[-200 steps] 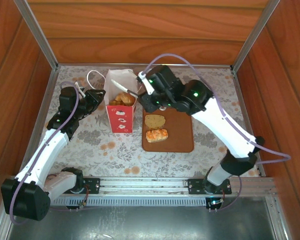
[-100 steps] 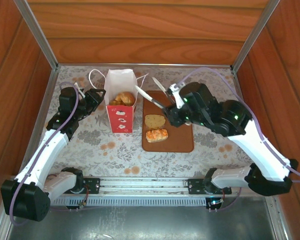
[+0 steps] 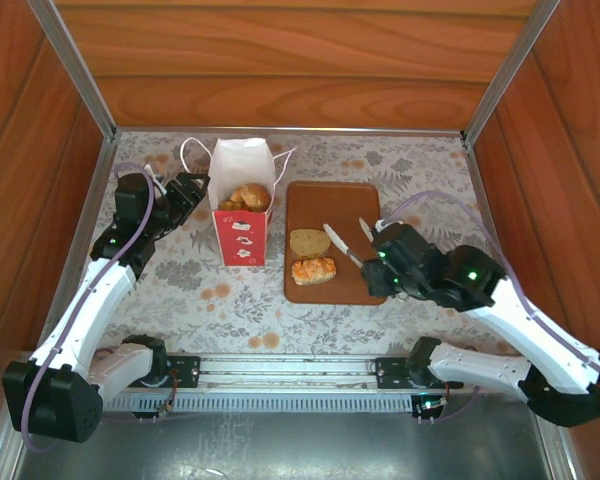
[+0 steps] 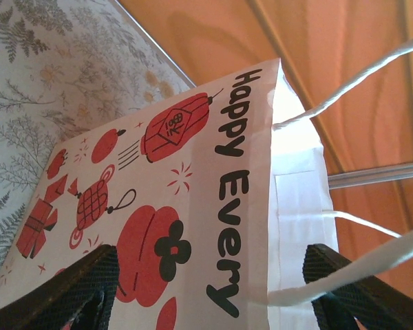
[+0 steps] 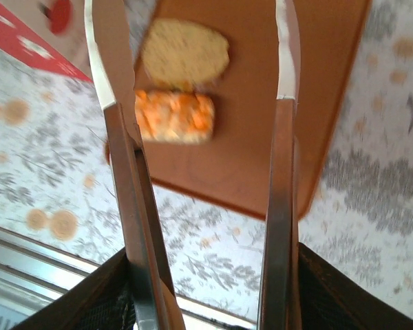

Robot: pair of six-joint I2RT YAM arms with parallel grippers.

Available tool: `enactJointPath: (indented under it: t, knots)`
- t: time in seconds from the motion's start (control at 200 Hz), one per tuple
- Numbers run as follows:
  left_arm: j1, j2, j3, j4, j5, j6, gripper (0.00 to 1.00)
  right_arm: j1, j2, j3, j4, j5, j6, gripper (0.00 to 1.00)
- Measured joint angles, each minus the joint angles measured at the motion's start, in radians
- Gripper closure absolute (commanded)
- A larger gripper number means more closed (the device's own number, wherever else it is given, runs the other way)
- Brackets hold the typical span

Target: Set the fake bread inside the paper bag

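Several golden pastries (image 3: 248,196) are sitting inside the paper bag (image 3: 242,238), upper left of centre. A bread slice (image 3: 309,242) and a glazed loaf (image 3: 313,270) are lying on the brown tray (image 3: 360,205), so most of the job looks done. The right gripper (image 3: 373,258) is clenching metal tongs (image 5: 283,172), which are hanging spread and empty over the tray. The left gripper (image 3: 192,188) is straddling the bag's edge, jaws wide.

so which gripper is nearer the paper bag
Left. The left gripper is right beside the paper bag; the right gripper, holding tongs, is by the right edge of the tray.
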Motion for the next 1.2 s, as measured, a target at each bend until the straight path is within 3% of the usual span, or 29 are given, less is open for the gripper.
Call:
enactJointPath:
  t: [0.385, 0.6, 0.88, 1.199]
  knots:
    - [0.007, -0.001, 0.0, -0.01, 0.001, 0.01, 0.2, -0.183, 0.001, -0.261, 0.147, -0.264, 0.049, 0.41]
    - [0.013, -0.013, 0.0, -0.012, 0.002, 0.016, 0.2, -0.22, -0.003, -0.326, 0.216, -0.396, 0.046, 0.39]
    - [0.019, -0.018, 0.0, -0.012, 0.001, 0.021, 0.2, -0.22, 0.059, -0.304, 0.221, -0.43, 0.01, 0.39]
    - [0.034, -0.048, 0.0, -0.024, 0.001, 0.037, 0.2, -0.221, 0.102, -0.135, 0.128, -0.392, -0.193, 0.41]
